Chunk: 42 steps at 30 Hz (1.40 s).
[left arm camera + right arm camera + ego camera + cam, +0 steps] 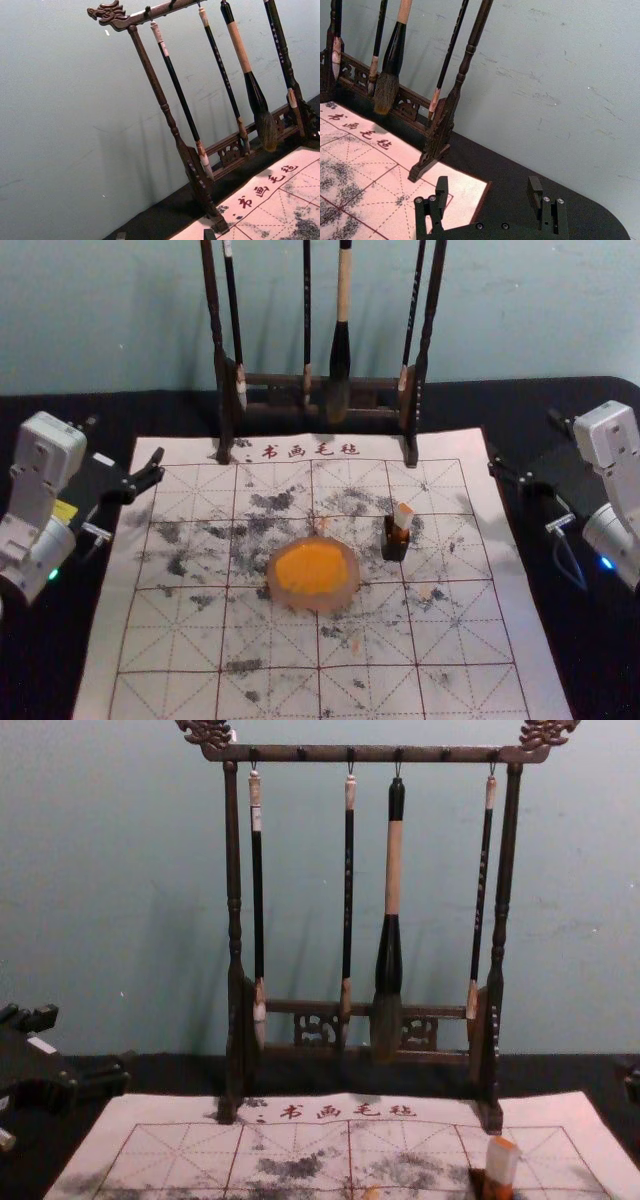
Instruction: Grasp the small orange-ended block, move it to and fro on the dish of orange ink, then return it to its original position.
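Your left arm (50,448) and right arm (608,437) flank the head view, 1 at each edge. Your left gripper (124,442) hangs at the left, its 2 fingers spread apart. Your right gripper (527,443) mirrors it at the right, its 2 fingers also well apart. You have a green light (54,574) on the left arm, a blue light (607,563) on the right.
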{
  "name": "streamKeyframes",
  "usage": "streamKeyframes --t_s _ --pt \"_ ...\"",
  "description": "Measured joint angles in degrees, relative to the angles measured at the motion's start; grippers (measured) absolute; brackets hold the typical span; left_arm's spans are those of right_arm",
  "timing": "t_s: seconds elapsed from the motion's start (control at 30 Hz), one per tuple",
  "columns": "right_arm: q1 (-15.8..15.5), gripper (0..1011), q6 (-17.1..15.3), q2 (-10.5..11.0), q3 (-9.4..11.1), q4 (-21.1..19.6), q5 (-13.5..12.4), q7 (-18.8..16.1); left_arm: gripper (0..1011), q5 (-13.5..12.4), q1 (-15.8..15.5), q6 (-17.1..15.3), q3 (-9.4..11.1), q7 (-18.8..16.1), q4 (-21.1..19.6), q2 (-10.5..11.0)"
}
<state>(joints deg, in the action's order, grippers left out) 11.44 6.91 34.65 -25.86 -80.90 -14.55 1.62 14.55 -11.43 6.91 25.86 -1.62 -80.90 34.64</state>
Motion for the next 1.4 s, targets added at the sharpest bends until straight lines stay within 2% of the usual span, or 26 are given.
streamKeyframes --t_s 1.4 --pt "-0.01 1000 0.00 0.00 0.00 0.00 0.00 0.00 1001 0.00 0.00 0.00 0.00 0.00 0.00 0.00"
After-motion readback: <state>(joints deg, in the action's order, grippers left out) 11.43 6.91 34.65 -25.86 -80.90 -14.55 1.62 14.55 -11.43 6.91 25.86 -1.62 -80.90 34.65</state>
